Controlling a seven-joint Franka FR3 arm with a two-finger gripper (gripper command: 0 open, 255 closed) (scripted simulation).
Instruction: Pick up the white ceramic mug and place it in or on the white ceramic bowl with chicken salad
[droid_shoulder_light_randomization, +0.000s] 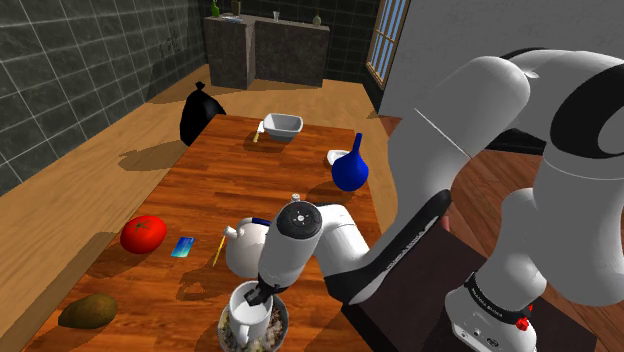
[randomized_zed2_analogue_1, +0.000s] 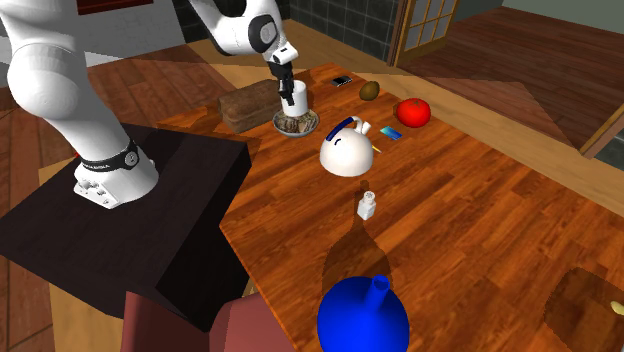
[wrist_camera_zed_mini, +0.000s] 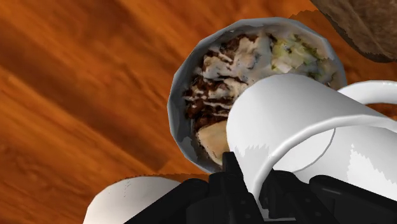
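One grasp live: all-black two-finger claw (droid_shoulder_light_randomization: 258, 296) clamped on the wall of the plain white handled mug (droid_shoulder_light_randomization: 245, 318), one finger inside the rim, one outside. Mug upright, long axis vertical, hanging straight below the claw and centred over the round white bowl of chicken salad (wrist_camera_zed_mini: 177, 95). Base contact with the salad: cannot tell, touching or just above. Judged from that: transport done, only a short lower (if any) and release left. Straight down, no sideways correction. Risk: tipping on the lumpy salad once let go.

Just beside the bowl: brown bread loaf (randomized_zed2_analogue_1: 250, 103) and a round white teapot (droid_shoulder_light_randomization: 248, 245). Near the teapot: yellow pencil (droid_shoulder_light_randomization: 218, 250), small blue card (droid_shoulder_light_randomization: 183, 246), red tomato (droid_shoulder_light_randomization: 143, 233). Brown oval potato-like lump (droid_shoulder_light_randomization: 88, 311) out by the edge. Further along: small white shaker (randomized_zed2_analogue_1: 367, 205), cobalt-blue round vase with a narrow neck (randomized_zed2_analogue_1: 363, 318), white squarish dish (droid_shoulder_light_randomization: 283, 125), black bag (droid_shoulder_light_randomization: 198, 112) at the far corner.

All but the bag, which is on the floor, on a reddish-brown wooden surface (randomized_zed2_analogue_1: 480, 230). Beyond: light wood floor (droid_shoulder_light_randomization: 60, 200), dark grey tiled walls (droid_shoulder_light_randomization: 60, 60), dark stone counter (droid_shoulder_light_randomization: 265, 50), slatted window (droid_shoulder_light_randomization: 388, 40).
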